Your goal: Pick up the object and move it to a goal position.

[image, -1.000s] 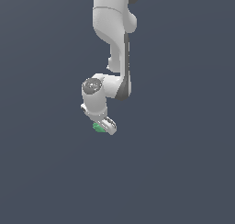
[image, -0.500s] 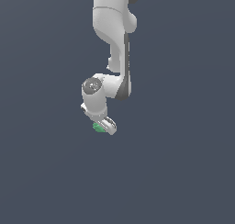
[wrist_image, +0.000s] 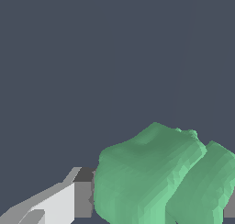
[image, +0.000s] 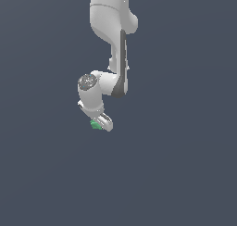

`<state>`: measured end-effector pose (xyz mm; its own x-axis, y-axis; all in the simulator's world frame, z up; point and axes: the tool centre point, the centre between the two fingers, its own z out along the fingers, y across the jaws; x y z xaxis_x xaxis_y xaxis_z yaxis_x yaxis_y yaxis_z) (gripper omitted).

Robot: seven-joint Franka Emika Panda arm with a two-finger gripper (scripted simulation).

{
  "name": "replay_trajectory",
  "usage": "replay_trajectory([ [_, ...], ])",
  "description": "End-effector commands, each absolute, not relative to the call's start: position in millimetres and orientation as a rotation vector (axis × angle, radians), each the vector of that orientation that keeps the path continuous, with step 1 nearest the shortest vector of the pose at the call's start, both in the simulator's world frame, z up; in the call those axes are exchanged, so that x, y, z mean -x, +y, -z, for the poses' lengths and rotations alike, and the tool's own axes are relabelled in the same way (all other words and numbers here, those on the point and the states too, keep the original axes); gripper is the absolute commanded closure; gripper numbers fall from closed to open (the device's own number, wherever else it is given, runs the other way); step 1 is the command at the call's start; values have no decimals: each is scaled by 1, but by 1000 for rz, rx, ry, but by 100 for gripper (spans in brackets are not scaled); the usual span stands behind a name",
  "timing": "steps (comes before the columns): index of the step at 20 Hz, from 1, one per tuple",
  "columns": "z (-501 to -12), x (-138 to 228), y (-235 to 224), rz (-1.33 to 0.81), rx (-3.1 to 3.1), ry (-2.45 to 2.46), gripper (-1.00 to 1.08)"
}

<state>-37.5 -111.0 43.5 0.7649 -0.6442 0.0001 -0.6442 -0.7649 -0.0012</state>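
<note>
The object (image: 96, 124) is a small bright green lumpy piece held at the tip of my white gripper (image: 100, 124) in the exterior view, over the plain dark grey surface. In the wrist view the green object (wrist_image: 156, 177) fills the space between my fingers; one white and grey finger (wrist_image: 69, 200) presses against its side, and the other finger is mostly hidden behind it. The gripper is shut on the object. The white arm (image: 111, 35) reaches down from above.
A flat dark grey surface (image: 185, 165) fills both views. No other objects show.
</note>
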Motion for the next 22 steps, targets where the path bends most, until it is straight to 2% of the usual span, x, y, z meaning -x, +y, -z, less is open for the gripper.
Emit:
replay_trajectory([
  [1, -44, 50, -124, 1, 2950, 1079, 108],
  [13, -48, 128, -200, 0, 2950, 1079, 108],
  [22, -50, 147, -222, 0, 2950, 1079, 108],
])
